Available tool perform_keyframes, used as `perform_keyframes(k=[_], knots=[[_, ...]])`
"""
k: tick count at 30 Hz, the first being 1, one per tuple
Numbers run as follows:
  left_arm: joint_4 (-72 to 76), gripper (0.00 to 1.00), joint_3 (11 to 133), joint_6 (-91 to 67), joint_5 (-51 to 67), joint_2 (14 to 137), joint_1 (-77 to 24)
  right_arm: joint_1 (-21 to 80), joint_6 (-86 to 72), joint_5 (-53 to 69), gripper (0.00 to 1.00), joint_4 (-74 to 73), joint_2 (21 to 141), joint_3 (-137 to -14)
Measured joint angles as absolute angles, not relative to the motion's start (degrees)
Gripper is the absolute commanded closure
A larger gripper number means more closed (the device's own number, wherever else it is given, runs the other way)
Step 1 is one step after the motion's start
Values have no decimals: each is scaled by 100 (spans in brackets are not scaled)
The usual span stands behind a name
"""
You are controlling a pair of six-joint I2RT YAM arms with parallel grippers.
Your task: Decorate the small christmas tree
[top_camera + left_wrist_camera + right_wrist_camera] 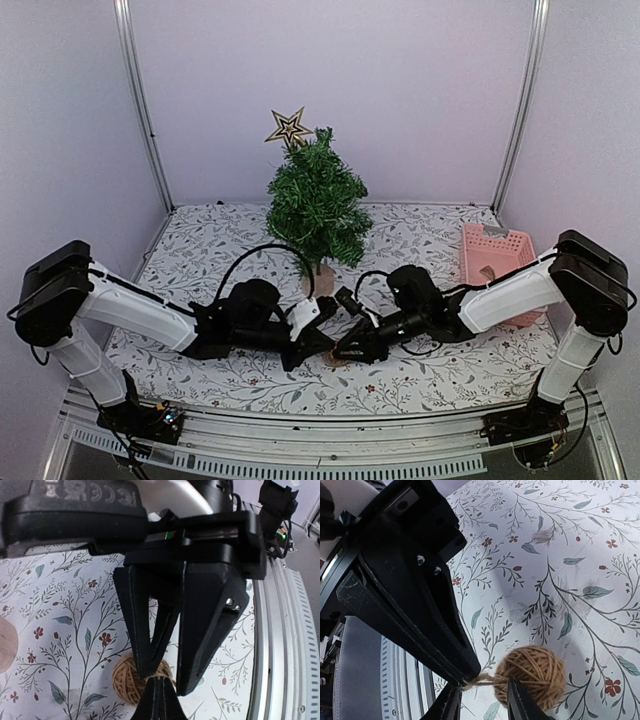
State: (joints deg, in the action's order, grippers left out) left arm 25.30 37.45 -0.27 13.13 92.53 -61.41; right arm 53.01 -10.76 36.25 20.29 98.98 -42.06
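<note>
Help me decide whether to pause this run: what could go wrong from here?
1. The left end effector pinches only the thin string at its very tips, so the twine ball could slip free and roll away.
2. The open right end effector straddles that same string, tip to tip with the left one, so the two could collide.

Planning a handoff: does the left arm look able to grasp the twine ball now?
Not right now: the left gripper is shut, pinching the twine ball's string, and the right gripper, open around that string, crowds the spot.
</note>
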Motion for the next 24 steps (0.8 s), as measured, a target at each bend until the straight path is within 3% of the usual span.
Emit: perform_keyframes(k=[12, 24], knots=[[2528, 100, 3568, 587, 1334, 8967, -6147, 5330, -429, 3350, 65, 2340, 9251, -3811], [2469, 100, 3566, 628, 1319, 8967, -6149, 5470, -193, 3446, 67, 2499, 9435, -3924]])
